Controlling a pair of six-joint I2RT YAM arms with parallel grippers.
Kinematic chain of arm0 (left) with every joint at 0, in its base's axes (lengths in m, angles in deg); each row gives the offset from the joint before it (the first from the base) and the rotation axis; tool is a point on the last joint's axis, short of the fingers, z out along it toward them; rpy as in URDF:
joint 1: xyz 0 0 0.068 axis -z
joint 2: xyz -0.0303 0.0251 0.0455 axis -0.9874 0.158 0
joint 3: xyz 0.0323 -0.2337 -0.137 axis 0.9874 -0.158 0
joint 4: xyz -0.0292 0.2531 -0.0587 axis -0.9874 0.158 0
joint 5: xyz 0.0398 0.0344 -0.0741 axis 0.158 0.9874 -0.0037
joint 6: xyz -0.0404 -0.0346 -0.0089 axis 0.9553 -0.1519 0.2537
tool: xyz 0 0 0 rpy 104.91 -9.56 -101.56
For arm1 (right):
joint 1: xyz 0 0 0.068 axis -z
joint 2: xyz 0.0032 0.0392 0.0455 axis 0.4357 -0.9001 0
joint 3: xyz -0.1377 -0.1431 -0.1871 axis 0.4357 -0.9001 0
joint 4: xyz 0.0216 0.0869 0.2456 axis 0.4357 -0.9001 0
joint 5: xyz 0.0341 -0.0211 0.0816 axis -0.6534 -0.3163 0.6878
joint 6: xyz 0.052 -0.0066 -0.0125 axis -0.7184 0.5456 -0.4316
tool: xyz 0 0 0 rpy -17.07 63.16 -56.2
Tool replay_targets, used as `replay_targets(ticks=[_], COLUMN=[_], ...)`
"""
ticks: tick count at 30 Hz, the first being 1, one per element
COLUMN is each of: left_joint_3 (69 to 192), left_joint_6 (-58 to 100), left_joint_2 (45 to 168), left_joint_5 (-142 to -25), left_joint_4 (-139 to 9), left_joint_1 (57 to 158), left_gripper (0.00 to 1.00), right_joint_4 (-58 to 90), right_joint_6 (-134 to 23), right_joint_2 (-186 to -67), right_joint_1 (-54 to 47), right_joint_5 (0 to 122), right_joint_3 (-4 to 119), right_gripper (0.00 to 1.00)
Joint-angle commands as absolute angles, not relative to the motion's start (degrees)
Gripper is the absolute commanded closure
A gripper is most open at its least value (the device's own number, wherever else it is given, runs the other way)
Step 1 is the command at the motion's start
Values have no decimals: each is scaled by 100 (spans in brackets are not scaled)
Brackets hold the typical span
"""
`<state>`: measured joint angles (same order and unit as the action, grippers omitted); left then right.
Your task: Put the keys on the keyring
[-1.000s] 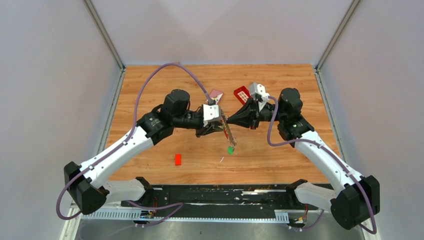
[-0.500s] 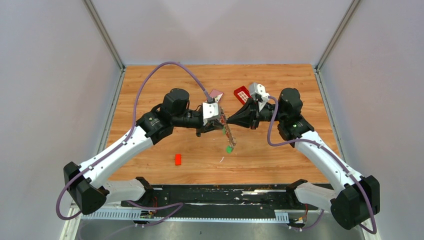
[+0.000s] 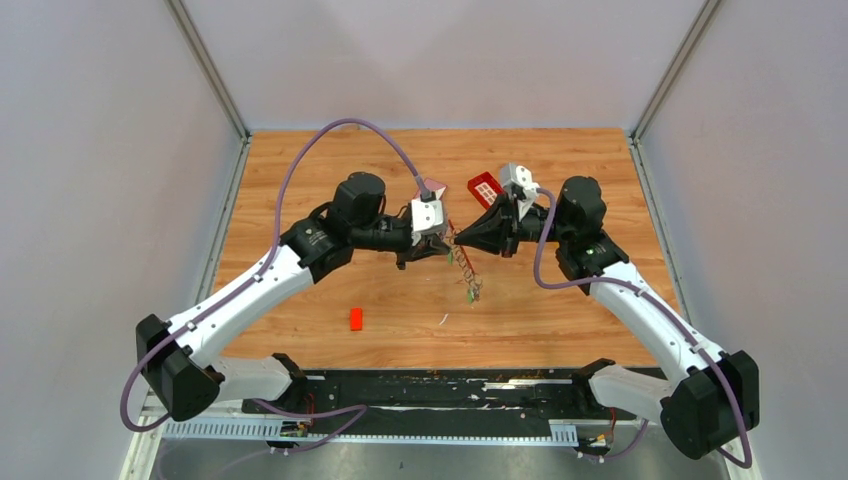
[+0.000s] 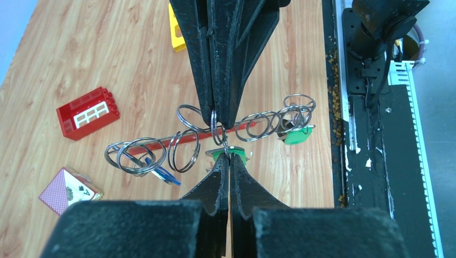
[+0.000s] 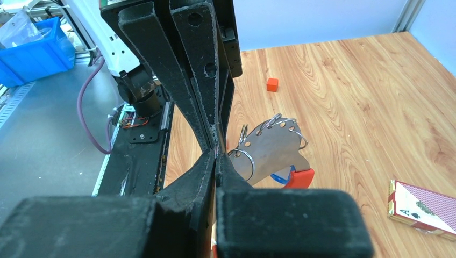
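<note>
- Table (image 3: 300, 170): bare wood lies open left, right and near of my meeting tips. The walls (image 3: 100, 200) stand well off.
- Keyring (image 3: 462, 267): it hangs over mid-table, with my right jaws closed on one ring.
- Green key (image 4: 228, 156): my left jaws are pinched shut on a thin ring, with its head just beyond the tips.
- Second key (image 4: 293, 135): it sits at the chain's end, its blade hidden by rings.
</note>
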<state>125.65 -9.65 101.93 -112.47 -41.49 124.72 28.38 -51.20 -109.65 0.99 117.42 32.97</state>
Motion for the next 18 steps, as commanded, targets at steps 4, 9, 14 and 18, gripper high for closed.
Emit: replay_targets(ticks=[4, 9, 14, 18], left_joint_3=[12983, 13142, 13279, 13315], left_joint_6=[-1032, -1037, -1016, -1013], left_joint_2=[10351, 10502, 10629, 10624], left_joint_5=[-11343, -11279, -11175, -11032], left_joint_4=[-4168, -4126, -4127, -4124], left_joint_1=[12566, 12623, 12666, 12661], left_gripper=[100, 100, 100, 100], right_joint_4=[3299, 3499, 3634, 3601], right_joint_6=[-5483, -5650, -5679, -5600], right_joint_2=[-11048, -11118, -11143, -11136], right_joint_1=[88, 90, 86, 88], right_joint_5=[11417, 11301, 11203, 11181], right_joint_3=[3231, 3139, 3004, 2978], right_gripper=[100, 100, 100, 100])
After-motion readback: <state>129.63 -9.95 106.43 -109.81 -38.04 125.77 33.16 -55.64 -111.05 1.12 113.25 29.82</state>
